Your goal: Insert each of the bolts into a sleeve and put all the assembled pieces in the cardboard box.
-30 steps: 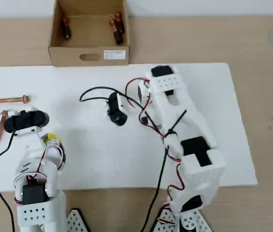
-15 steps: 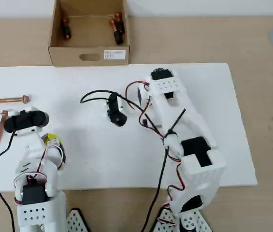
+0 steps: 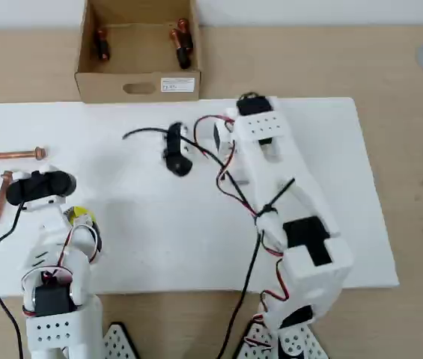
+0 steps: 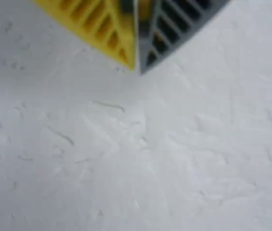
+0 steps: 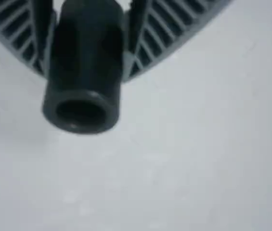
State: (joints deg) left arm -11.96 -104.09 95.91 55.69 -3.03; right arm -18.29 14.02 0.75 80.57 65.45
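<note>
The right hand (image 5: 85, 65) is clamped on a black sleeve (image 5: 82, 94), held above the white foam sheet (image 3: 159, 239) with its open bore facing outward, presumably so that a bolt can be fed in. The left hand (image 4: 136, 60) is closed on nothing, its tips pressed together low over the sheet. Two copper bolts (image 3: 18, 155) lie loose beside that arm. The cardboard box (image 3: 138, 86), with assembled pieces (image 3: 183, 41) inside, stands beyond on the worktop (image 3: 406, 149).

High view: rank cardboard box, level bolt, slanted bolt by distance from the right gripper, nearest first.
1. cardboard box, beyond the white sheet, closest to the right gripper holding the sleeve.
2. level bolt, far left of the sheet.
3. slanted bolt, leftmost, toward the near edge.
</note>
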